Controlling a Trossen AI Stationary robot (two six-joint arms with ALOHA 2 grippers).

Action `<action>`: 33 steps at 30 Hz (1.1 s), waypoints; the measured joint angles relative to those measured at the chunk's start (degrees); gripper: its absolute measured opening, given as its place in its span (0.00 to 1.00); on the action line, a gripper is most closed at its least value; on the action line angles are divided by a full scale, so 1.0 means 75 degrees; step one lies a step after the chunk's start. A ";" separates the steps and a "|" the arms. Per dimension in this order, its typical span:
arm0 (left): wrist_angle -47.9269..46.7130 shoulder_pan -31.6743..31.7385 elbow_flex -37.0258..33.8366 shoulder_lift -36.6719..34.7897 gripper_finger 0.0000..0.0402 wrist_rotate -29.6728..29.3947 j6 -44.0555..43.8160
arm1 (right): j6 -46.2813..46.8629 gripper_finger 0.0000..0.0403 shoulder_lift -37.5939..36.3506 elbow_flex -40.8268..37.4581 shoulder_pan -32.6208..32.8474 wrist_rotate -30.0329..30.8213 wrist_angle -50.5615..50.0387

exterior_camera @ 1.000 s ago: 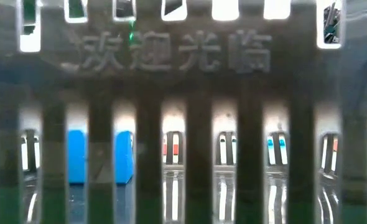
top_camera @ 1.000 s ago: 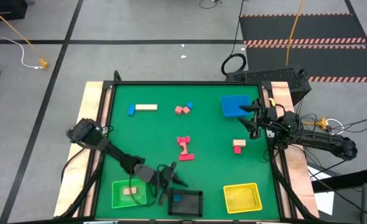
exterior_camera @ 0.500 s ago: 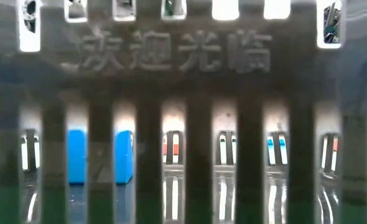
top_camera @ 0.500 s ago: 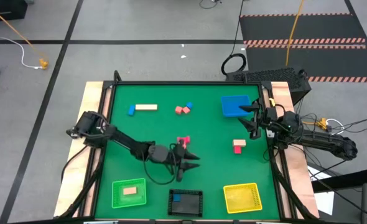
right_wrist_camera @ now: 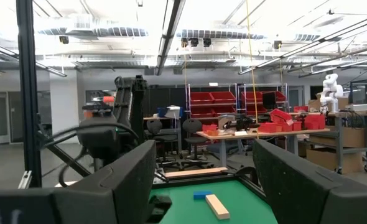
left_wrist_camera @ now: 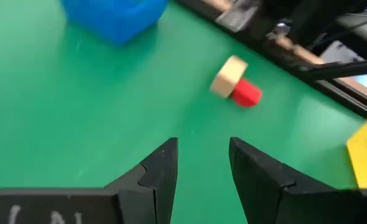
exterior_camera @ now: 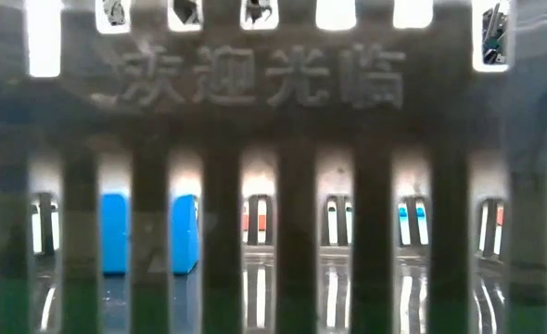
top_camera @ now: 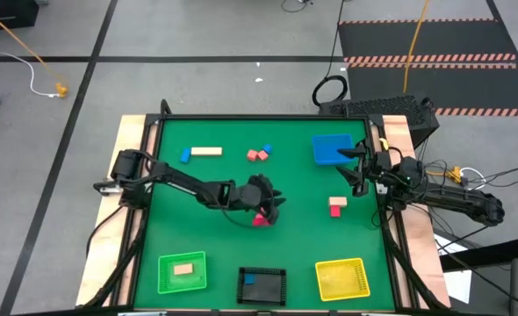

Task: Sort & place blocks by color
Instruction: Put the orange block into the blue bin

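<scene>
**High view: left gripper over the pink pair mid-table, fingers apart, nothing held**

Left gripper [top_camera: 268, 204] sat over the centre of the green table [top_camera: 303, 241], right on top of the pink blocks [top_camera: 260, 219] — only the lower pink edge showed past the wrist. In the left wrist view its fingers [left_wrist_camera: 160, 173] stood parted with bare green between them; no block in the gap, so the target lay under or just behind the fingertips, not ahead. Long axis of that pink piece couldn't be read, since it was mostly covered. My read: the arm was lining up a descent for a red pick.

Farther out were a tan-and-red block pair [top_camera: 337, 206], a tan bar [top_camera: 206, 151] beside a blue block [top_camera: 185, 155], and a pink/blue cluster [top_camera: 259, 154].

Right gripper [top_camera: 358, 167] waited at the right edge by the flat blue tray [top_camera: 331, 149], fingers wide — empty. Left arm was clearly nearer.
</scene>
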 joint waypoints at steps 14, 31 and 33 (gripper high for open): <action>-0.1470 -0.0010 0.0016 -0.0325 0.36 0.0354 -0.4113 | 0.0000 0.64 -0.0001 -0.0001 0.0003 0.0000 0.0003; -0.4218 0.0141 0.0013 -0.1632 0.36 0.0768 -0.4855 | -0.0003 0.64 0.0049 0.0002 0.0003 -0.0003 -0.0061; -0.4270 0.0140 0.0013 -0.1632 0.36 0.0966 -0.4964 | -0.0003 0.64 0.0049 0.0001 0.0001 -0.0001 -0.0061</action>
